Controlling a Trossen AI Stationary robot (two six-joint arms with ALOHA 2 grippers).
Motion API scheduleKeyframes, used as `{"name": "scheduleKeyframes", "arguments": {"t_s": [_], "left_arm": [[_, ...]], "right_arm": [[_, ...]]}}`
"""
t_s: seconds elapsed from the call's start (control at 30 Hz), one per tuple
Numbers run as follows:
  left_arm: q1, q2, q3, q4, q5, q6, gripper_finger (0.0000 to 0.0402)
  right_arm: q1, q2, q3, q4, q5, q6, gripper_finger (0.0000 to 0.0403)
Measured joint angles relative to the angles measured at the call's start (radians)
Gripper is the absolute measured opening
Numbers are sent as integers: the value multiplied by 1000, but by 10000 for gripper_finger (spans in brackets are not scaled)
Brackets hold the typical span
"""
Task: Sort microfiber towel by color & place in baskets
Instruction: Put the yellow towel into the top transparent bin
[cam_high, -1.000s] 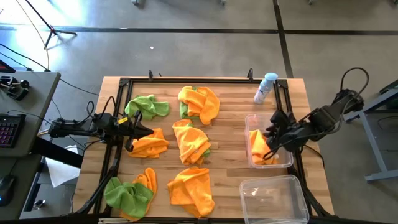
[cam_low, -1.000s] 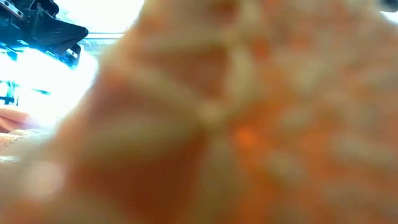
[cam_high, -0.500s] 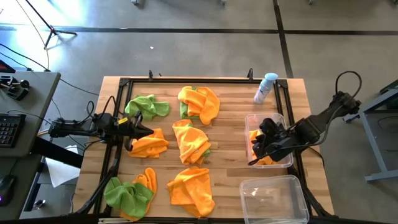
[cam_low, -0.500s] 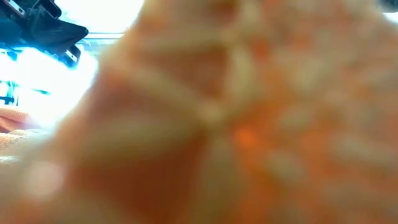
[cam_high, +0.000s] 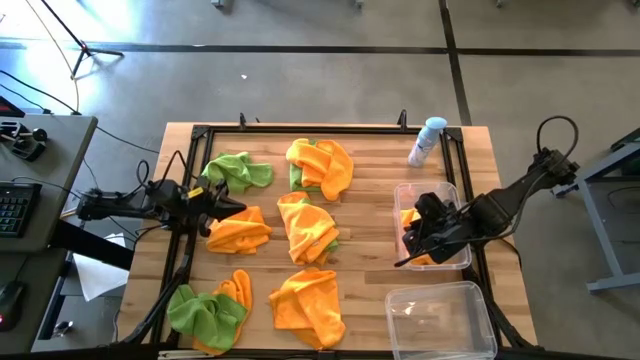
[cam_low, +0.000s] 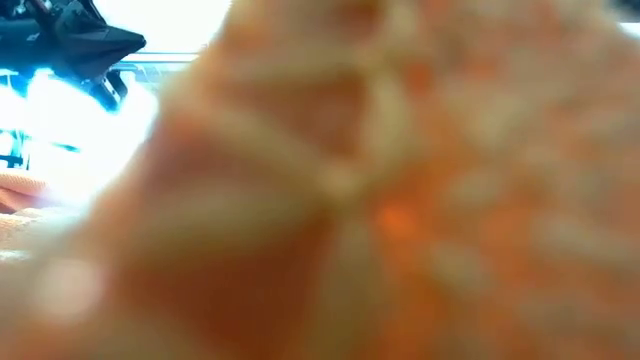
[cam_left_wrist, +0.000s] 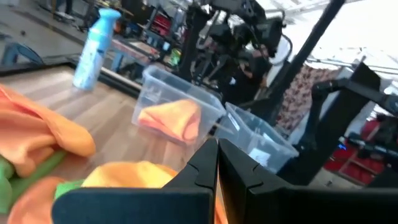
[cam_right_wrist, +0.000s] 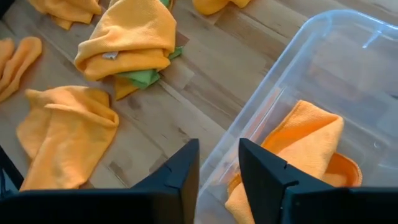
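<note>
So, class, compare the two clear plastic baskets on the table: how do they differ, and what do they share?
Contents: the far basket holds an orange towel; the near basket holds no towel.
Robot: the right pincer hangs open over the far basket's inner wall; nothing is over the near basket.
Place: the far basket sits nearer the spray bottle; the near basket sits at the table's front edge.
Shared: both are clear, rectangular, round-cornered tubs on the right side.

The pale wooden slat table (cam_high: 370, 215) looks matt, with visible grain. The bright orange cloth towels (cam_right_wrist: 127, 38) are soft and a little fuzzy. The clear plastic rectangular tub (cam_right_wrist: 348, 74) under me is smooth and glossy. My dark plastic fingers (cam_right_wrist: 264, 174) look matt and smooth.
</note>
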Motion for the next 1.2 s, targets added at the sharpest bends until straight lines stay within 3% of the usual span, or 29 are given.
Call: {"name": "scheduleKeyframes", "arguments": {"t_s": [0.23, 0.67, 0.9, 1.2], "left_arm": [[0, 204, 155, -66, -49, 0, 0], [0, 748, 570, -426, -57, -115, 0], [-11, 960, 809, -894, -48, -294, 0], [-43, 1126, 784, -986, 90, -306, 12]], "right_arm": [[4, -41, -13, 24, 3, -81, 7], [0, -244, -168, 168, 39, -323, 2], [0, -305, -208, 167, 57, -420, 1], [0, -322, -209, 168, 58, -524, 1]]}}
